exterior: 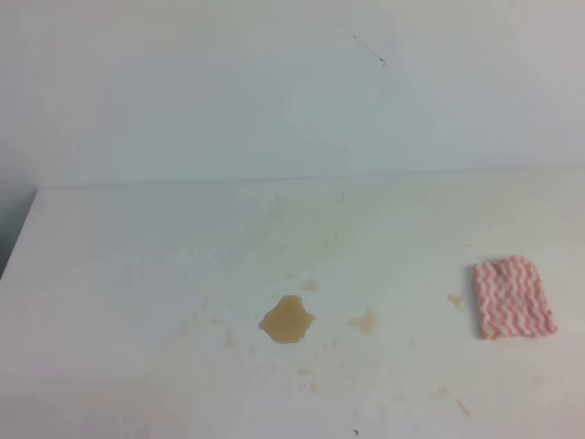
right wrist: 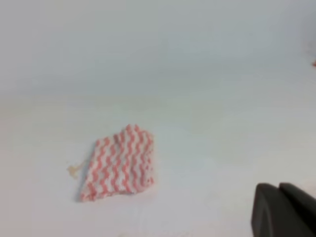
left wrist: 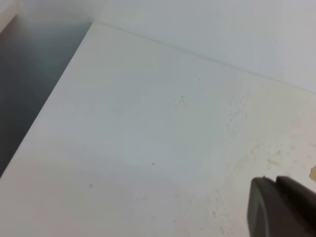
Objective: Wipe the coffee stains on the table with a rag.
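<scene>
Tan-brown coffee stains [exterior: 287,319] sit near the middle front of the white desk [exterior: 128,274], a main puddle with paler splotches scattered around it. The rag [exterior: 514,297], folded and striped pink and white, lies flat well apart from the puddle, toward the right edge, with nothing touching it.

Neither arm shows in the high view. Each wrist view shows only a dark corner of its own gripper: the left gripper [left wrist: 281,207] over bare desk, the right gripper [right wrist: 284,210] with the rag ahead of it. Whether either is open or closed, I cannot tell.

The likely trouble: a thin folded cloth on a smooth top may slide or unfold when pinched, so a shallow grab could catch only the top layer. Dragged loosely, it could smear the liquid wider. The pale outlying splotches are easy to miss.
</scene>
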